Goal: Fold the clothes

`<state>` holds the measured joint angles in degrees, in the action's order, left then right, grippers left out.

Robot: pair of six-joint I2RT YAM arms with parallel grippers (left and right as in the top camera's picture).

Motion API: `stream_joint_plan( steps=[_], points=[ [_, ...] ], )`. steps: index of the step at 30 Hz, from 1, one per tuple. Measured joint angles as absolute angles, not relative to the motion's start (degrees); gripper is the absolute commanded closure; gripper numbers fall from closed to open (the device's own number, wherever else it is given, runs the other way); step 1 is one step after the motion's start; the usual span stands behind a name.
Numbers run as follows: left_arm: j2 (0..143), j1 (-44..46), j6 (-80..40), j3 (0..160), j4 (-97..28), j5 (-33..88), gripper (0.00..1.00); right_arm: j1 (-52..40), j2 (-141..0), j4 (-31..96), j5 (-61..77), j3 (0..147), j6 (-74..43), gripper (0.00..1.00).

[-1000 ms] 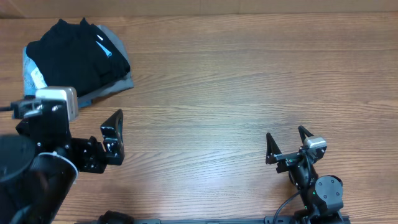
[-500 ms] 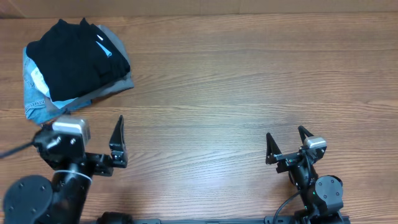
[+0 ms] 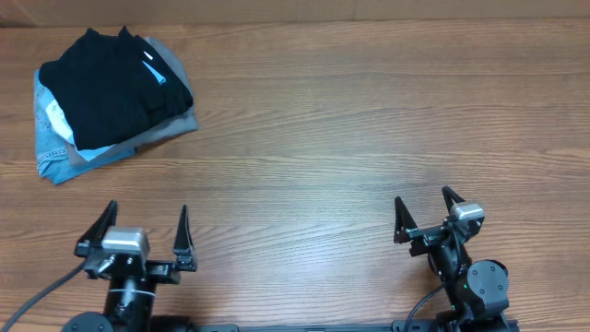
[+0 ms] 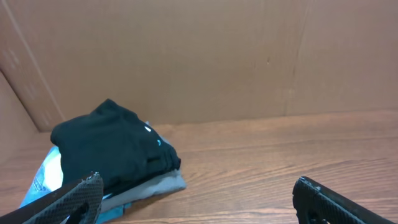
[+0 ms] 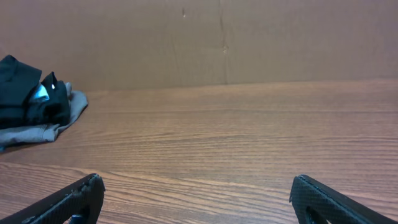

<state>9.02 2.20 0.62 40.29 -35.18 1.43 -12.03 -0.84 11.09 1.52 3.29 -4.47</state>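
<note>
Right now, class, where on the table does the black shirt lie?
In the overhead view the black shirt lies at the far left corner of the table, on top of a grey garment and a light blue garment.

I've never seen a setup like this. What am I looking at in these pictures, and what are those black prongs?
It is a robot with two arms at a wooden table. One picture looks down from above. The other two come from a camera on each wrist, so the prongs you see there are that arm's own fingers. The left gripper and the right gripper both stand open and hold nothing. In the far left corner lies a pile of clothes: a black shirt on top of a grey garment and a light blue garment.
</note>
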Motion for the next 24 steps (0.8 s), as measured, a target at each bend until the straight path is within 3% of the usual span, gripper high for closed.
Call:
stream_joint_plan(
  steps=[9,24],
  points=[
    [1.41,2.13,0.64,25.32,-26.59,3.90,0.00,-12.03,-0.84,11.09,1.52,3.29,-4.47,0.00],
    [0.97,2.13,0.62,11.70,-19.40,4.71,0.00,-12.03,-0.84,11.14,1.50,3.29,-4.47,0.00]
  ],
)
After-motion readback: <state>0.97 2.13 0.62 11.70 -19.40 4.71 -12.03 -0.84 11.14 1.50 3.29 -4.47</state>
